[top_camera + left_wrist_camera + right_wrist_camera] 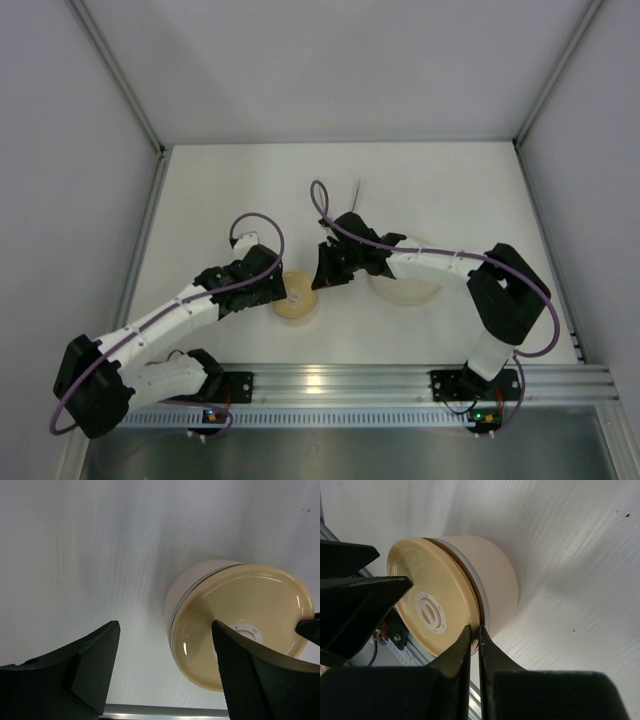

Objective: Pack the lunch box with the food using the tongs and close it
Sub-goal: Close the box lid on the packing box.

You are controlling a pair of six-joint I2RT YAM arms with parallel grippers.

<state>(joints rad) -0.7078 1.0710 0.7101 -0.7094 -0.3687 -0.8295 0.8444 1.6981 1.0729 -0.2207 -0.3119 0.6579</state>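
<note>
A round cream lunch box [297, 300] with a glossy tan lid [432, 605] seated on it stands near the front middle of the white bench [450, 180], between the two arms and just left of a pale plate [410, 292]. The left jaws stand open and empty beside it, one finger overlapping the lid, while the right jaws are pressed shut on the lid's rim, tips at the seam where lid meets body. The box looks light, rigid and slick, likely to skid if nudged; the lid's rim seems the surest hold.
</note>
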